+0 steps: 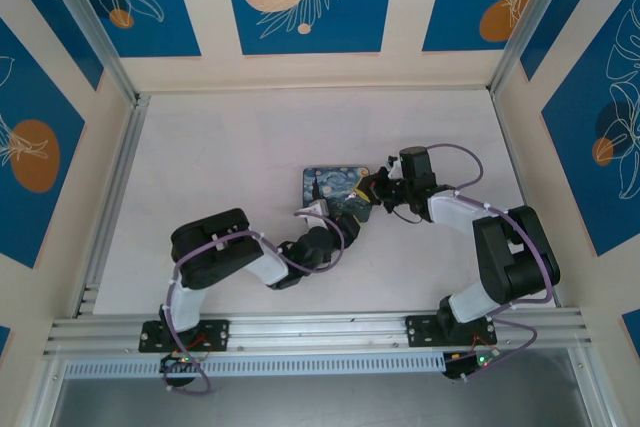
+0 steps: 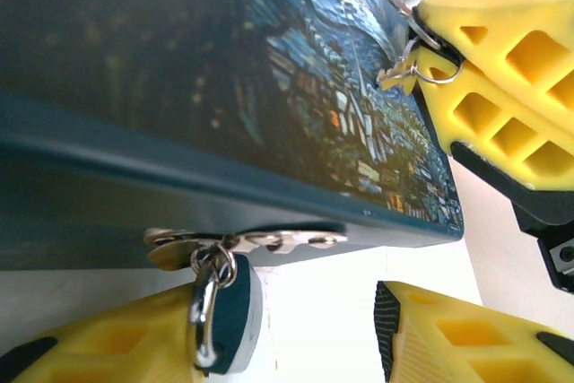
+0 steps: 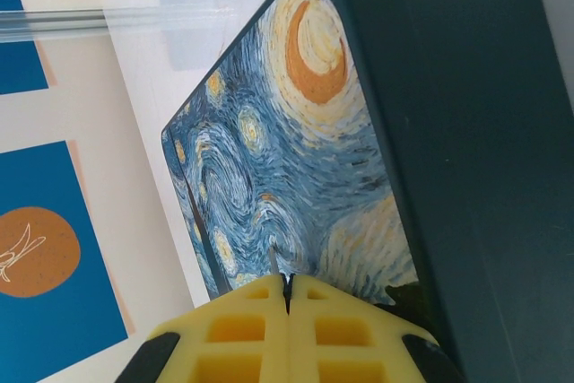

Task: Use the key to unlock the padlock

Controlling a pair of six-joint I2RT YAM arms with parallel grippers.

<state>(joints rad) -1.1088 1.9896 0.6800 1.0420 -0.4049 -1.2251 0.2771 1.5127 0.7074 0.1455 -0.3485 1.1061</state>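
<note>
Left wrist view puts the padlock (image 2: 220, 311) at the bottom centre, hanging by its shackle from a metal hasp (image 2: 247, 242) on the lower edge of the painted box (image 2: 224, 87). Its bluish body lies against the lower-left yellow finger (image 2: 99, 347). The left gripper (image 2: 287, 343) is half open and closing, with the lock touching that finger and clear of the other. It is probably placed to grip the lock and steady it for the key. At the upper right, the right gripper (image 2: 448, 65) has its fingers pressed together on the key (image 2: 401, 69), with a wire ring (image 2: 432, 76) looping out beside it. Whether the pinch falls on the key itself or on the ring is hard to tell. Right wrist view shows a thin dark sliver jutting from the closed fingers over the box lid, so the key is not yet at the keyhole.
</note>
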